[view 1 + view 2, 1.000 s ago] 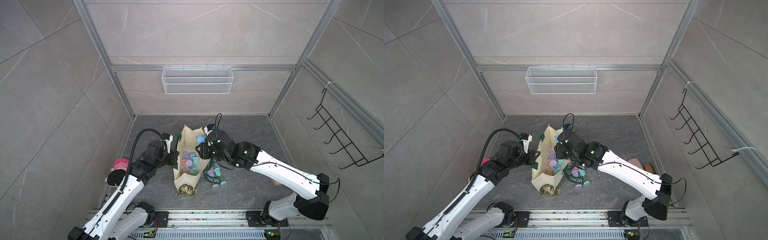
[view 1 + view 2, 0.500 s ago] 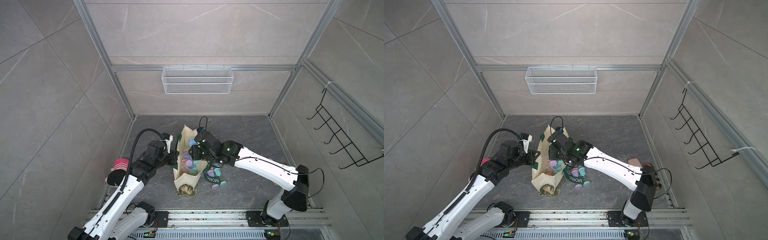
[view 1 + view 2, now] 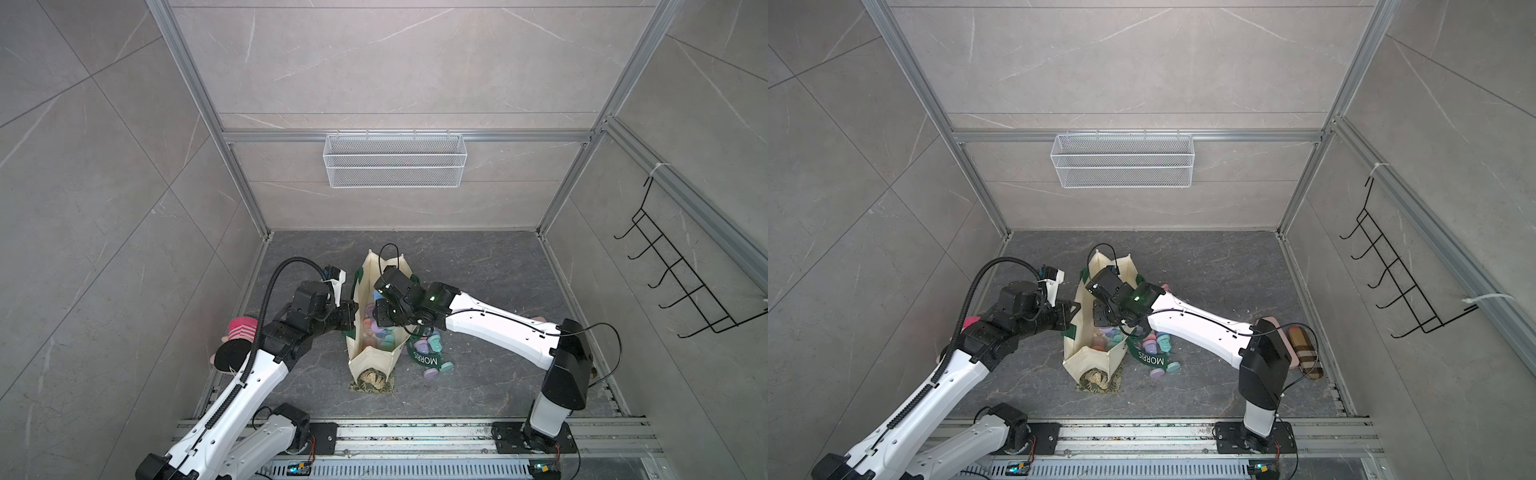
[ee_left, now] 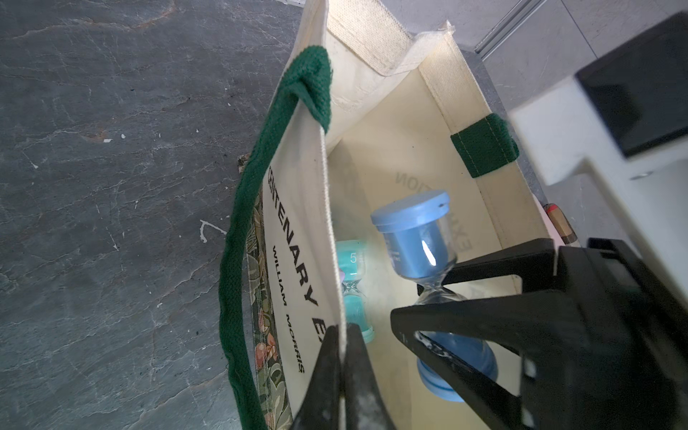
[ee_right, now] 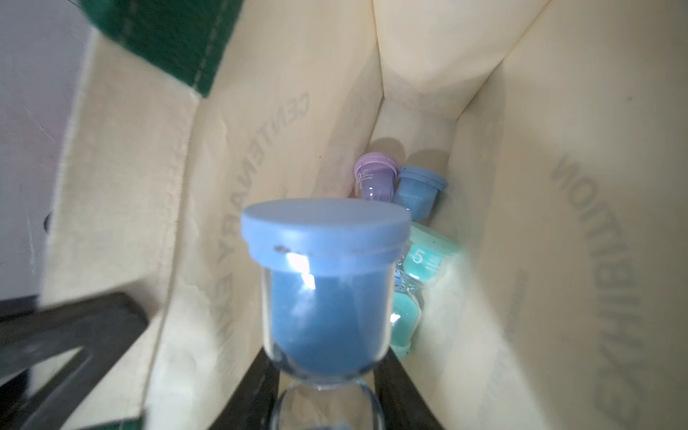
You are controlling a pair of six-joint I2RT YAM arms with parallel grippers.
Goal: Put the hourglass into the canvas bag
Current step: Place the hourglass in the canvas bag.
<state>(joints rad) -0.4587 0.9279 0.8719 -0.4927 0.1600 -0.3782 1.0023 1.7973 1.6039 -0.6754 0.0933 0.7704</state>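
The cream canvas bag (image 3: 371, 360) (image 3: 1089, 362) stands open mid-floor, and its green MORRIS strap (image 3: 424, 358) lies to its right. My left gripper (image 3: 352, 320) (image 4: 344, 331) is shut on the rim of the bag's left wall (image 4: 298, 208). My right gripper (image 3: 379, 312) (image 5: 327, 379) reaches down into the bag's mouth. It is shut on the glass waist of a blue hourglass (image 4: 413, 238) (image 5: 327, 283), which hangs inside the bag (image 5: 558, 111) above the bottom. A teal hourglass (image 5: 424, 260), a purple one (image 5: 374, 178) and another blue one (image 5: 419, 190) lie at the bottom.
More pastel hourglasses (image 3: 434, 345) (image 3: 1160, 343) lie on the floor right of the bag. A striped plush toy (image 3: 241, 332) sits by the left wall. A brown checked case (image 3: 1306, 351) lies by the right wall. A wire basket (image 3: 395, 160) hangs on the back wall and a hook rack (image 3: 681, 282) on the right wall.
My right arm has swung left and lowered the blue hourglass from beside the bag's right wall into its mouth. The left gripper has kept its hold and place.
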